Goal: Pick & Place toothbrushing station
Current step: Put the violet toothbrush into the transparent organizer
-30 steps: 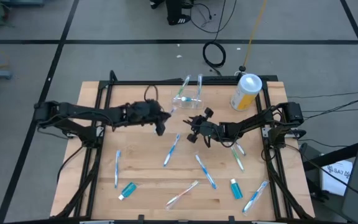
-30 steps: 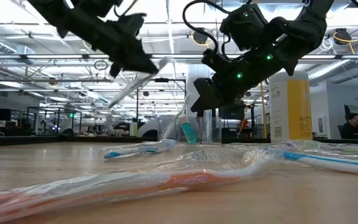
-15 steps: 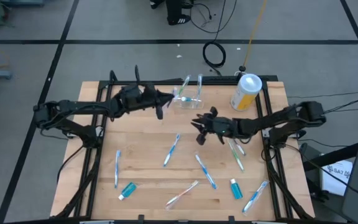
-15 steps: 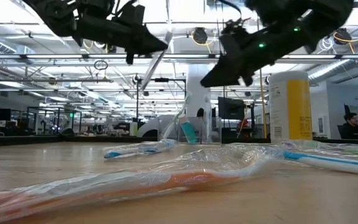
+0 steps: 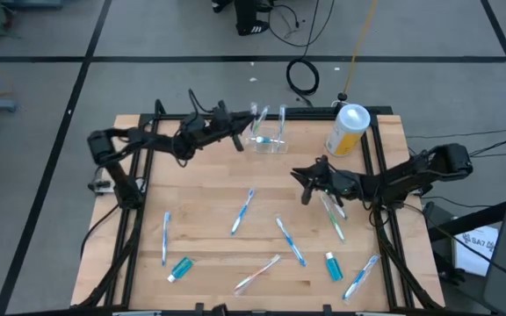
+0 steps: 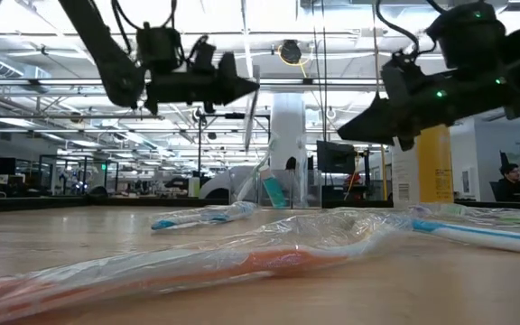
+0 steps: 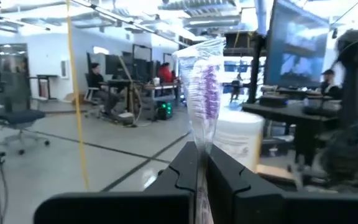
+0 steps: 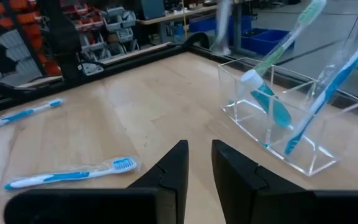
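We see the left gripper [image 5: 238,139] raised above the table, pinching a wrapped toothbrush [image 7: 205,99] with purple bristles between its closed fingers [image 7: 188,167], the brush standing up from them. Just beyond its tips sits the toothbrushing station [image 5: 268,139], a clear plastic holder near the table's far edge, already carrying two toothbrushes and a small teal tube. In the low view the gripped brush [image 6: 251,106] hangs tilted above that holder [image 6: 287,188].

The right gripper [image 5: 304,178] hovers over the wooden table [image 5: 209,193] with nothing between its fingers [image 8: 173,167], which stand slightly parted. From its own camera we find the clear holder [image 8: 291,118] ahead of it and to one side, its compartments visible. A blue toothbrush [image 8: 70,174] lies flat near that gripper. Beyond the right gripper, just beside the holder, stands a yellow canister [image 5: 349,130] with a white lid. Several other wrapped toothbrushes [image 5: 242,211] lie scattered toward the table's near edge.
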